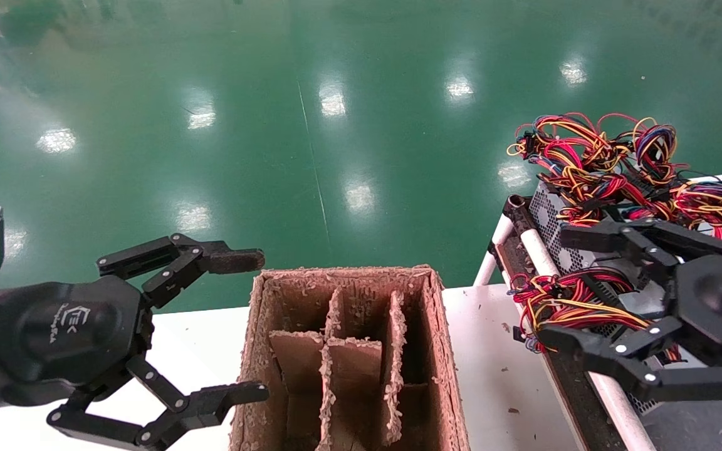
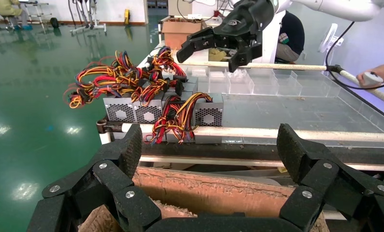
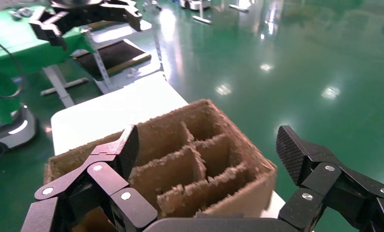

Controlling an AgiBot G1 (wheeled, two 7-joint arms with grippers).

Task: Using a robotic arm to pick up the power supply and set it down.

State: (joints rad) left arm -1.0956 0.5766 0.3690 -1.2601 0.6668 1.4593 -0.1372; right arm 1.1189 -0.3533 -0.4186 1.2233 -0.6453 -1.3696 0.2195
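My right gripper [image 1: 546, 289] is wide open and holds nothing (it hangs over the wires). The power supply [image 1: 555, 241] sits just past its fingertips, on the side rack. My left gripper [image 1: 245, 327], open too, waits beside the cardboard box [image 1: 348, 357].

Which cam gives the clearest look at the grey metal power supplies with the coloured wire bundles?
Left wrist view: the grey metal power supplies sit in a row, grilles facing the camera, wires on top. Head view shows them partly hidden by the open right gripper. Right wrist view shows none, only the brown cardboard divider box.
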